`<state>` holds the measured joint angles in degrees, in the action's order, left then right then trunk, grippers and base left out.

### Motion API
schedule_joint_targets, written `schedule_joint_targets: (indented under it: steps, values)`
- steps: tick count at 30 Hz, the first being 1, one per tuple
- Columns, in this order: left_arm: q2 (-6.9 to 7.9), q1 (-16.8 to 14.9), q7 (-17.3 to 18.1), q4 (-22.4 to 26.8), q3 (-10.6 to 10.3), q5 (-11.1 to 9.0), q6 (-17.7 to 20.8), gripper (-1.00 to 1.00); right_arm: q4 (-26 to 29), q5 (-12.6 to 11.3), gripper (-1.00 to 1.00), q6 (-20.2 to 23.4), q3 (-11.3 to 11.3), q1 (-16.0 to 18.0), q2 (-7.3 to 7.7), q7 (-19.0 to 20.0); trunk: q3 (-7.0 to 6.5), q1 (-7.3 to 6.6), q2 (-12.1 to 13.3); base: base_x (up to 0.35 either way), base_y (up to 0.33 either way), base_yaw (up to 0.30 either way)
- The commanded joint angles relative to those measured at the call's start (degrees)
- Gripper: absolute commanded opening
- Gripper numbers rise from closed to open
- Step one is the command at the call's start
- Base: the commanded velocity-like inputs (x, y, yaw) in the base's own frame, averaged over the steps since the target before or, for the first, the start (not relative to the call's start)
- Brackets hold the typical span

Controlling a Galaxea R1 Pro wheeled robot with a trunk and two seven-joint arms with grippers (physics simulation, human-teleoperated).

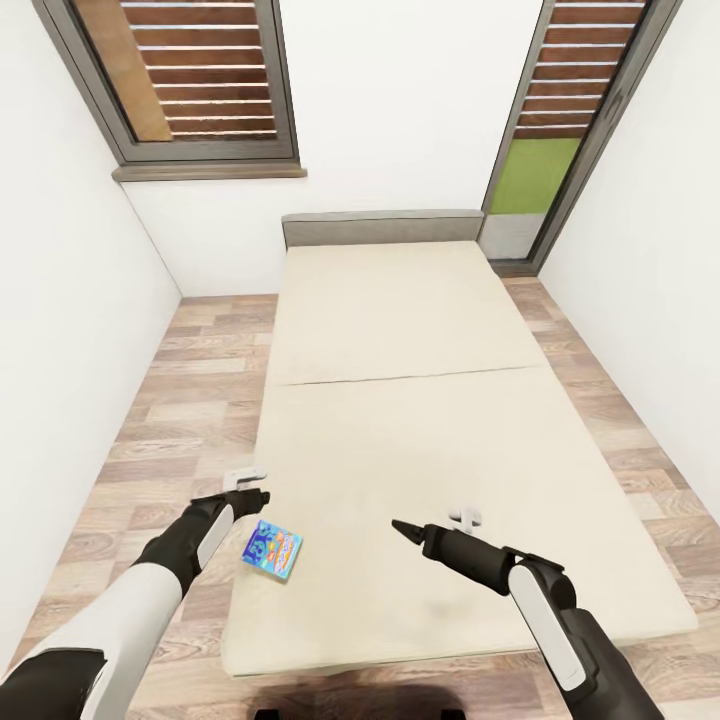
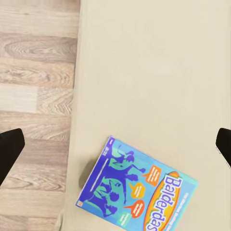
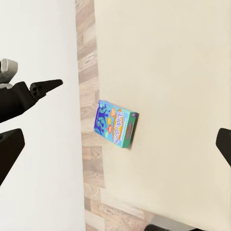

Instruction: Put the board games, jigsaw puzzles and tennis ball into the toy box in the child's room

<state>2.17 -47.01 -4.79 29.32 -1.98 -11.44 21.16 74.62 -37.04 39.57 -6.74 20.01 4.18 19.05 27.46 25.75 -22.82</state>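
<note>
step: reaching for blue board game (image 1: 272, 550) lying flat near bed (image 1: 420, 330) left edge | left gripper (image 1: 243, 487) hovering spread, empty | right gripper (image 1: 405, 529) fingers parted, empty | next: lowering left, closing on box edge

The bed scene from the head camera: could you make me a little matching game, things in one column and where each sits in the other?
Things:
1. blue board game
2. left gripper
3. right gripper
4. headboard

Places:
A. above the mattress middle, near end
B. far end of the bed, below the wall
C. lying near the mattress's near left edge
D. over the bed's left edge

Pairs: 1-C, 2-D, 3-A, 4-B
</note>
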Motion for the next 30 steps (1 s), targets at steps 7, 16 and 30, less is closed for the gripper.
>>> schedule_joint_targets:
  steps: [7, 16, 30]
  values:
    - [-0.08, -0.01, -0.4, -2.39, -0.14, -0.58, -1.64, 1.0, 10.78, -0.15, 1.0, 1.82, -2.54, -0.69, 0.15, -0.02, 0.08, 0.03, -0.09, 0.0, 0.0, 0.0]
    - [-0.17, -0.01, -0.4, -2.67, -0.2, -0.56, -2.0, 1.0, 17.36, -0.4, 1.0, 10.02, -6.15, -0.32, -1.4, -0.49, 0.6, 0.03, -0.09, 0.0, 0.0, 0.038]
    - [-0.24, -0.01, -0.19, -2.68, -0.13, -0.6, -2.09, 1.0, 9.89, -0.56, 1.0, 8.33, -4.5, 0.28, -1.34, -0.31, 1.86, 0.03, -0.09, 0.0, 0.0, 0.014]
